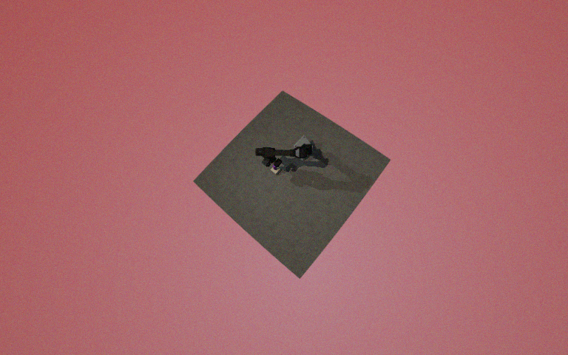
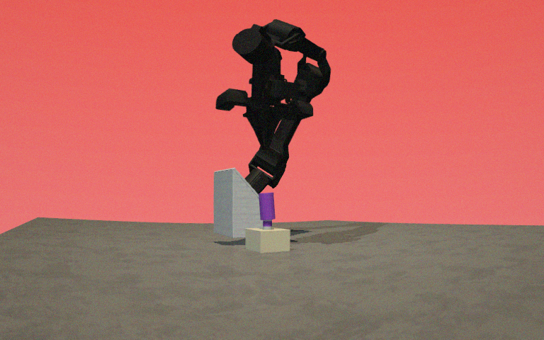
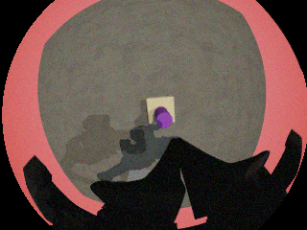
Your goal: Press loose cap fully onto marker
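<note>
Standing in the holder block (image 2: 267, 240), I note the marker (image 2: 267, 224) wearing its cap (image 2: 266, 205). My gripper (image 2: 260, 185) is clamped empty; only the exterior view shows it well above the cap.

arm: black six-joint arm (image 2: 273, 96), folded high, elbow up | wrist: pointing about straight down | gripper: black parallel-jaw gripper (image 2: 261, 181), fingers closed together, nothing held

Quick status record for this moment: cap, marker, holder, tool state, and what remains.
cap: purple cylindrical cap sits upright on the marker
marker: only a short purple neck shows below the cap
holder: cream square holder block on the grey table
tool: black parallel-jaw tool shut, holding nothing, pointing down well above the cap
seating: full click cannot be judged
remaining: move the arm away
</note>
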